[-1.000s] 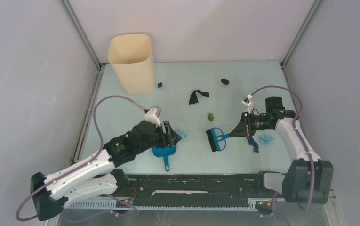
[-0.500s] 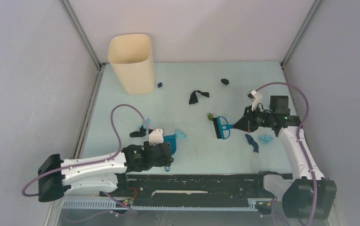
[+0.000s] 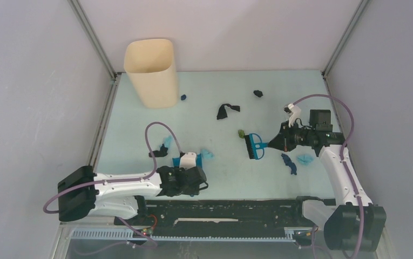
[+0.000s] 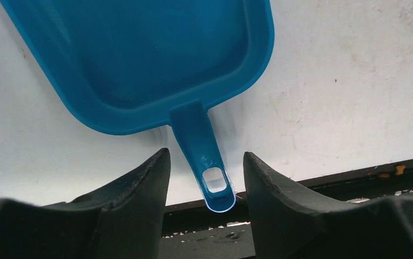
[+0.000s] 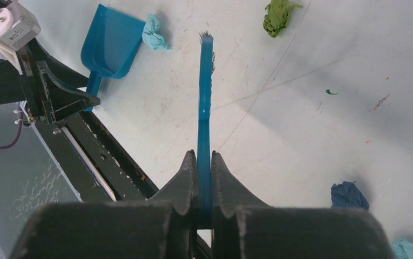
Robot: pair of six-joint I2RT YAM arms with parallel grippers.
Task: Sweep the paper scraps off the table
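At the near edge of the table (image 3: pixel 204 89), the left gripper (image 4: pixel 204 181) stands with its jaws apart on either side of the dustpan (image 4: pixel 139 54) handle, not touching it. The pan lies flat, with a light blue scrap (image 5: pixel 153 33) at a corner of its mouth. Further right, the right gripper (image 5: pixel 204 178) is clamped on the brush (image 5: pixel 205 97) handle. The bristles point toward a green scrap (image 5: pixel 277 15) nearby; whether they rest on the table is hard to tell. A black scrap (image 3: pixel 227 110) lies mid-table, a dark blue scrap (image 3: pixel 289 162) lies near the right arm, and a tiny scrap (image 3: pixel 183 97) lies just beside the bin (image 3: pixel 150 70).
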